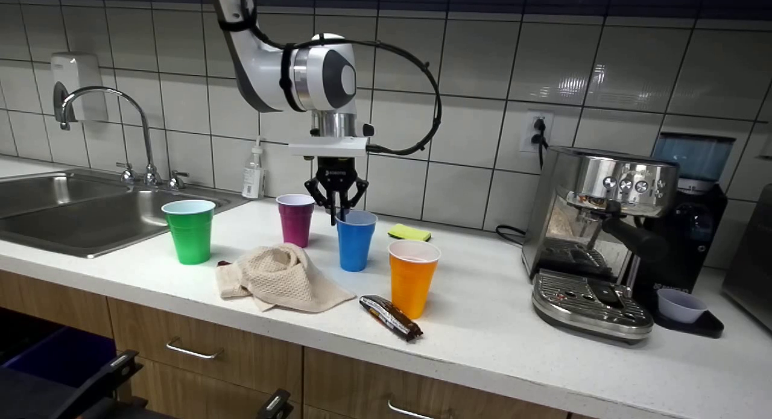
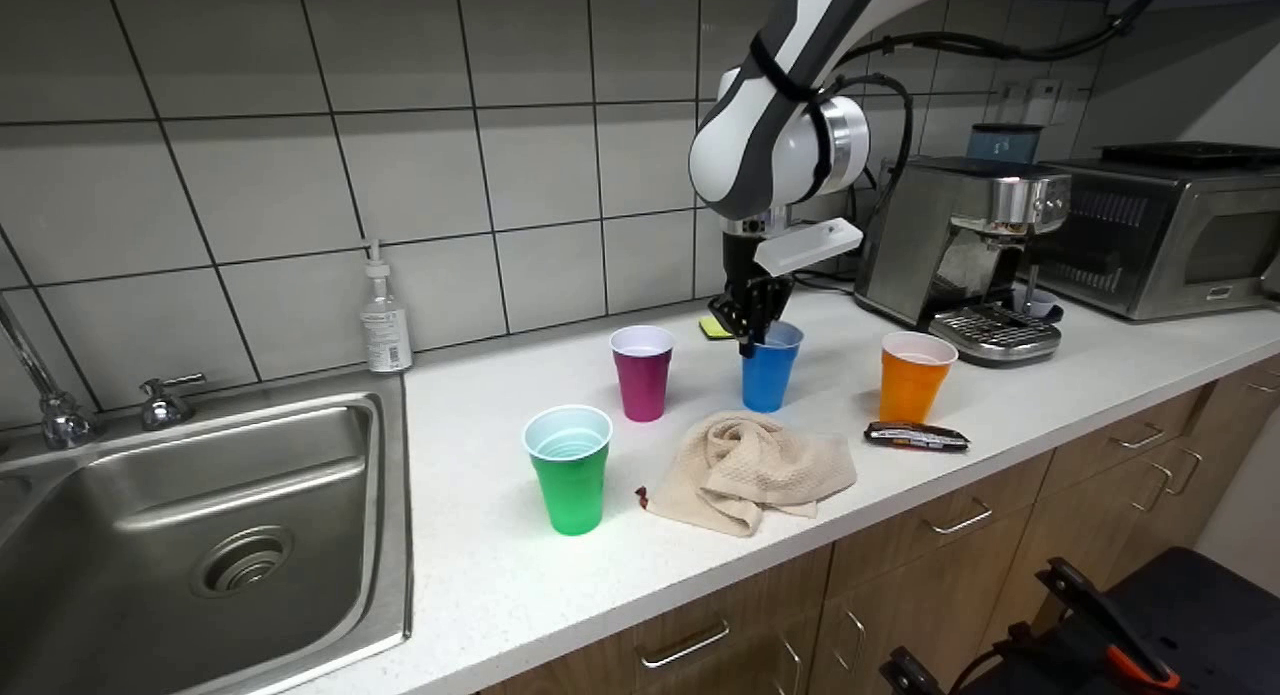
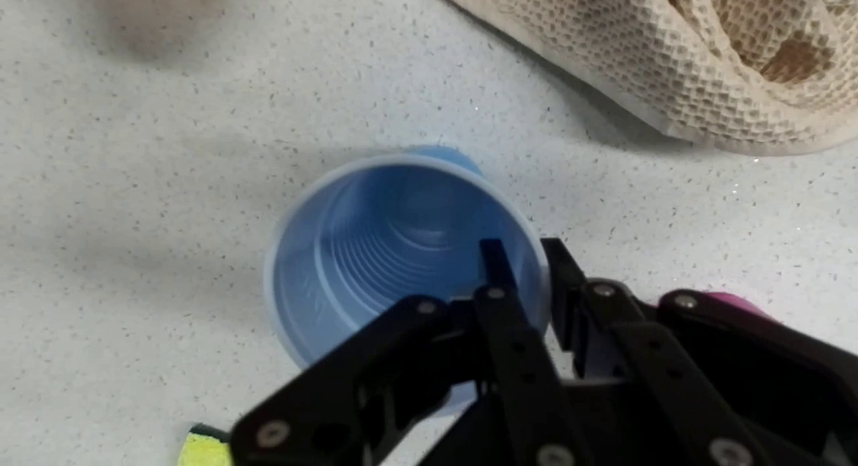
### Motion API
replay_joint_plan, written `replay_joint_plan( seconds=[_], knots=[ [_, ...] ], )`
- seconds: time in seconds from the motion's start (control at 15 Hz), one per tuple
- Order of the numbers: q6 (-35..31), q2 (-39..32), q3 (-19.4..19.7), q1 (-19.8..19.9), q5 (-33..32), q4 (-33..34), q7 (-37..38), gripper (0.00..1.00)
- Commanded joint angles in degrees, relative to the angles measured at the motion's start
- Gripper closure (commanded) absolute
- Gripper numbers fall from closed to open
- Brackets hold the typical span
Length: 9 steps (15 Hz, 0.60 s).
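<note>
My gripper (image 1: 338,216) points down at the blue cup (image 1: 356,247), which stands upright on the counter in both exterior views. In the wrist view the fingers (image 3: 523,246) are partly open and straddle the rim of the blue cup (image 3: 375,251). One finger is inside the cup with a gap to its wall; the other is outside, close against the rim. I cannot tell whether it touches. A magenta cup (image 1: 295,221) stands beside it. A green cup (image 2: 570,475), an orange cup (image 1: 412,283) and a beige cloth (image 2: 745,465) are also nearby.
A dark-wrapped bar (image 1: 391,318) lies by the orange cup. A yellow sponge (image 1: 410,232) lies behind the blue cup. A sink (image 2: 250,475) and soap bottle (image 2: 385,325) stand at one end, a coffee machine (image 1: 594,244) at the other. The tiled wall is behind.
</note>
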<state>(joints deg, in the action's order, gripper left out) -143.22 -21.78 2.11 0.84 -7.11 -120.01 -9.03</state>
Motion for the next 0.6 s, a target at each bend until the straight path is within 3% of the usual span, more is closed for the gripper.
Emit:
replay_joint_plan(
  seconds=[0.0,0.53],
  knots=[
    [-0.3,0.4,-0.1,0.2,-0.3,0.3,1.2,1.00],
    [-1.4,4.4,-0.3,1.0,0.6,-1.3,0.2,0.99]
  ],
)
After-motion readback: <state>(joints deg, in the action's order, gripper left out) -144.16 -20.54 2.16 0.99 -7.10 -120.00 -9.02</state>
